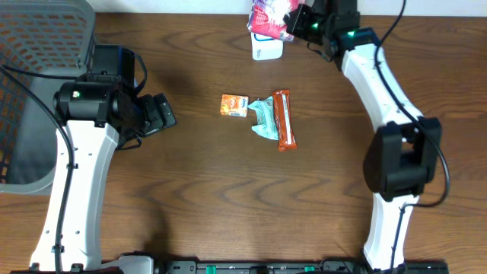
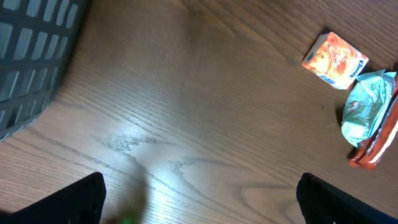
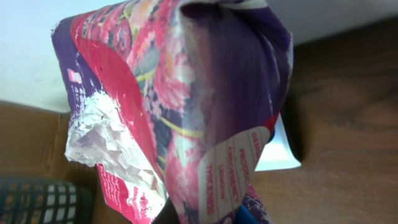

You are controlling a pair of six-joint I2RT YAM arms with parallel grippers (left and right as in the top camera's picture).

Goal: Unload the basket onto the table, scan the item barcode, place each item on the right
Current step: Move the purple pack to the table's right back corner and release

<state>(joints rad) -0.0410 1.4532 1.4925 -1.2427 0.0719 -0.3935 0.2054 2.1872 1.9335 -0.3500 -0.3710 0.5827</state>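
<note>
Packet (image 1: 270, 17) of pink-and-purple foil is hanging directly above the white scanner (image 1: 267, 50), at the far edge of the table (image 1: 228, 198), with the right gripper (image 1: 295, 23) clenching it by one crumpled end. From the right wrist, the film is creasing and folding over itself, and a pale, ragged patch is showing along one side; no barcode is showing in this view. The wrapper is looking light, thin and limp, and likely slick too. It is probably sagging wherever it is not being pinched, and a printed code may be bending out of the scanner's sight. A hold on a sealed seam is looking safest, leaving the flat printed face free and facing the scanner; squeezing the middle is risking crushed contents.

Well to the left of the scanner and nearer the robot, the left gripper (image 1: 163, 114) is hovering over bare wood, jaws spread wide and carrying nothing. An orange carton (image 1: 234, 105), a teal wrapper (image 1: 264, 119) and a red-orange bar (image 1: 283, 119) are lying together on the near side of the scanner, toward the table's middle.
</note>
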